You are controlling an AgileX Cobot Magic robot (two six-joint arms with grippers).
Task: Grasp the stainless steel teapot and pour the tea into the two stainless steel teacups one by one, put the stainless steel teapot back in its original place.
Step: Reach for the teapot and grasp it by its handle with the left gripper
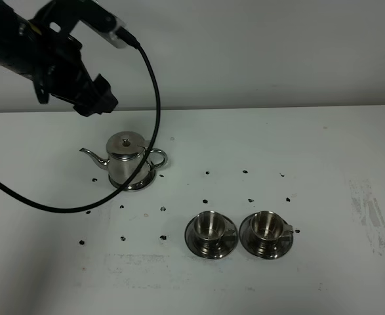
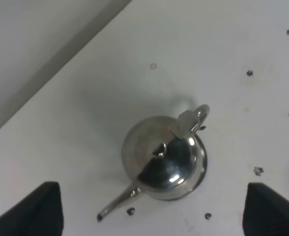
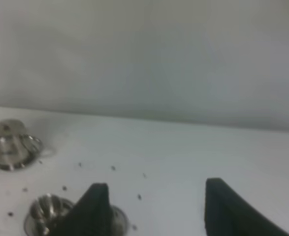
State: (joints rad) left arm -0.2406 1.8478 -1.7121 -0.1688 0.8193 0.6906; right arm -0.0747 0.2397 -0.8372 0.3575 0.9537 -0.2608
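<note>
The stainless steel teapot [image 1: 127,157] stands upright on its round steel dish [image 1: 144,183] at the left middle of the white table, spout to the left, loop handle to the right, lid shut. The two stainless steel teacups [image 1: 210,226] [image 1: 267,225] sit side by side on darker saucers nearer the front. No tea shows. My left gripper [image 1: 99,97] hangs above and left of the teapot. In the left wrist view it [image 2: 151,196] is open and empty, high over the teapot [image 2: 164,157]. My right gripper [image 3: 154,196] is open and empty; that view shows the teapot [image 3: 9,145] and one teacup [image 3: 43,211].
The left arm's black cable [image 1: 154,98] loops down in front of the teapot. Small dark specks [image 1: 206,172] dot the table. A scuffed patch [image 1: 369,210] lies at the right. The table's back edge meets a grey wall [image 1: 277,52].
</note>
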